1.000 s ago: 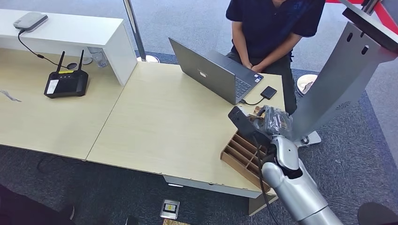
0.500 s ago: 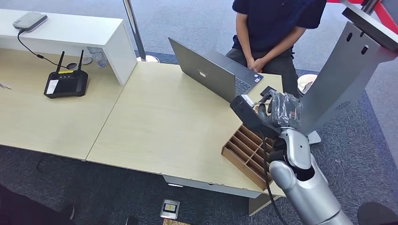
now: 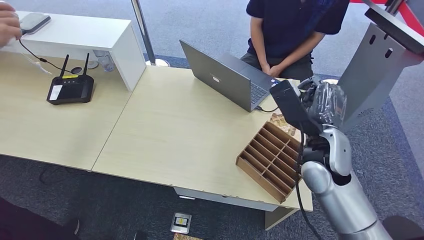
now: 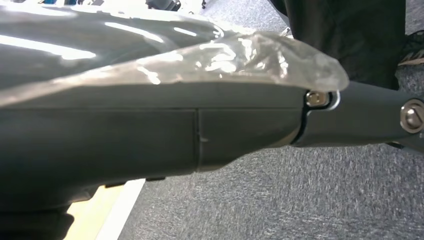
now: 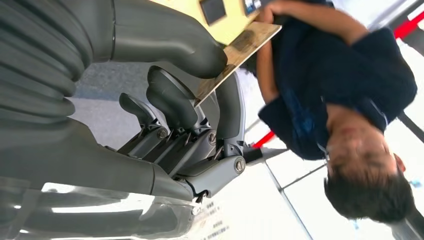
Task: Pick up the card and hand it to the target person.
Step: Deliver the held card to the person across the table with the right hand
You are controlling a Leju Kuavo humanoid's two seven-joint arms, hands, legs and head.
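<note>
My right hand (image 3: 324, 103) is raised above the table's far right corner, just short of the seated person (image 3: 295, 25) in a dark blue shirt. In the right wrist view the tan card (image 5: 239, 48) is pinched between the thick thumb (image 5: 165, 37) and the dark fingers (image 5: 172, 102), its free end towards the person (image 5: 340, 75). The person's hands (image 3: 272, 70) lie clasped behind the laptop. My left hand (image 4: 150, 125) appears as a dark grey cover under clear plastic above carpet, and a dark finger reaches to the right.
An open grey laptop (image 3: 225, 80) stands between me and the person. A wooden divided tray (image 3: 270, 157) lies under my right arm at the table's front right. A slanted grey metal stand (image 3: 370, 75) is close on the right. A router (image 3: 70, 90) and another person's hand (image 3: 9, 22) are far left.
My right hand has risen from over the wooden tray and moved right and further out towards the person, still holding the card. A person's hand has come in at top left.
</note>
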